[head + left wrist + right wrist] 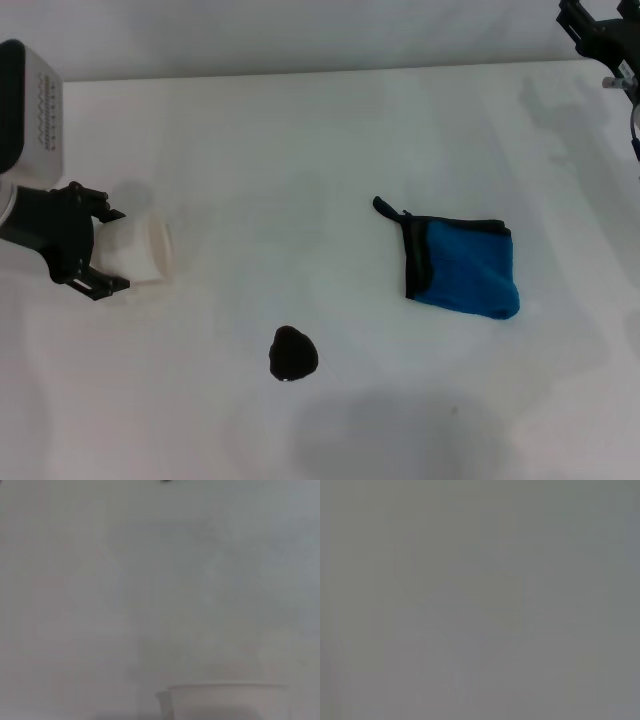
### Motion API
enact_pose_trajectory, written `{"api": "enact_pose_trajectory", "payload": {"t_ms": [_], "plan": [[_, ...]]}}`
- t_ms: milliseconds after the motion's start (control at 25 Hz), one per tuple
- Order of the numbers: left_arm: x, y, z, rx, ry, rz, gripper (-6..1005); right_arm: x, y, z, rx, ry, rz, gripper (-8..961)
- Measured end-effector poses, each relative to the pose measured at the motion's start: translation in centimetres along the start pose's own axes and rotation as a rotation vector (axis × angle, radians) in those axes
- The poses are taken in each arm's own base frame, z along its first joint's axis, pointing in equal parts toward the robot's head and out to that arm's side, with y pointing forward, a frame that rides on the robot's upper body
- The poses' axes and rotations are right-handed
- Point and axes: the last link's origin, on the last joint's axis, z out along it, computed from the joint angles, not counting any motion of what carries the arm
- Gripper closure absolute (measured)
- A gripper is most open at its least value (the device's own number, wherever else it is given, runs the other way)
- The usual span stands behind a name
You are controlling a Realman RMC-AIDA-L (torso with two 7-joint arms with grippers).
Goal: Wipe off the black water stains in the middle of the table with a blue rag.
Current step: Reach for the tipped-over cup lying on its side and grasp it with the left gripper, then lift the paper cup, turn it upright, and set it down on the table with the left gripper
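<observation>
Note: your left pincer (108, 252) is clamped on white cup (135, 250), table (300, 150) left. Black blot (293, 354) near-centre, blue rag (465, 265) to its right, apart. Right pincer (600, 35) far right, fingers: can't tell.

Smooth white counter (300, 140) with a matt finish. A glossy black liquid stain (293, 354). A soft, napped blue cloth rag (465, 268) with black fabric trim. A smooth, matt white cup (140, 250). Left pincer (95, 250): matt black, hard-looking.
</observation>
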Motion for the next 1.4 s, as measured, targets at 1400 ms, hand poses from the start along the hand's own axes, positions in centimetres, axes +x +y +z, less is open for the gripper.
{"api": "enact_pose_trajectory", "payload": {"t_ms": [1400], "plan": [[-2.2, 2.9, 0.6, 0.49, 0.721, -0.727, 303, -0.8, -1.1, 0.1, 0.012, -0.018, -0.033, 115]]}}
